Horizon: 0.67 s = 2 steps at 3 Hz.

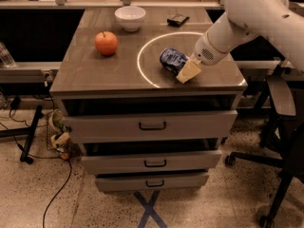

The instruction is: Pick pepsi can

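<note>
The pepsi can (171, 60) is blue with white markings and lies on its side on the wooden cabinet top (95, 70), inside a white ring marked on the surface. My gripper (188, 71) comes down from the white arm at the upper right. Its cream tip rests on the tabletop right against the can's right end. The can's right end is partly hidden behind the gripper.
A red apple (106, 43) sits to the can's left, a white bowl (130, 17) at the back, and a small black object (177, 19) at the back right. Three drawers (152, 126) are below the top. An office chair (284, 127) stands to the right.
</note>
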Motion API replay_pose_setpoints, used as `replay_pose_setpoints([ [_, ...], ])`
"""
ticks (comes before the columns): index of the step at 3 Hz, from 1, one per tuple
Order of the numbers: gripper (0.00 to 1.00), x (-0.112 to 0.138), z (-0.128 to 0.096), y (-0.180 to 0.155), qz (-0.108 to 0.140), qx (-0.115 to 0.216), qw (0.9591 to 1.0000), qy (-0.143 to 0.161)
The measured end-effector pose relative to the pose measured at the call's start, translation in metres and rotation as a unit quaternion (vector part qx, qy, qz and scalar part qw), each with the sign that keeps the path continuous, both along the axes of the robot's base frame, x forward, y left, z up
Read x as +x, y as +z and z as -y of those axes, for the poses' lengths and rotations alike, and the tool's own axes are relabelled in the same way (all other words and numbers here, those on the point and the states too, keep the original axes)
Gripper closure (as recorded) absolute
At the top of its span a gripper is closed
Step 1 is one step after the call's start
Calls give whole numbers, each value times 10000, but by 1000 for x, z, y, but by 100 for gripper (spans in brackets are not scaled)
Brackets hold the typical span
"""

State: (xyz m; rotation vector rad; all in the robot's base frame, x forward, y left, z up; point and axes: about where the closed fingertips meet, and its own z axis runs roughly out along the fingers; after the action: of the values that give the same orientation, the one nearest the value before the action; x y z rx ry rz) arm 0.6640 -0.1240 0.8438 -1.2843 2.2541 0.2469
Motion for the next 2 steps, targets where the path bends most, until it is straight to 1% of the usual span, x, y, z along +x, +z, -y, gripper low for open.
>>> replay_pose_setpoints([
  [1, 95, -26, -21, 23, 126, 101, 9984, 534],
  [2, 100, -38, -28, 81, 685, 441, 9932, 835],
])
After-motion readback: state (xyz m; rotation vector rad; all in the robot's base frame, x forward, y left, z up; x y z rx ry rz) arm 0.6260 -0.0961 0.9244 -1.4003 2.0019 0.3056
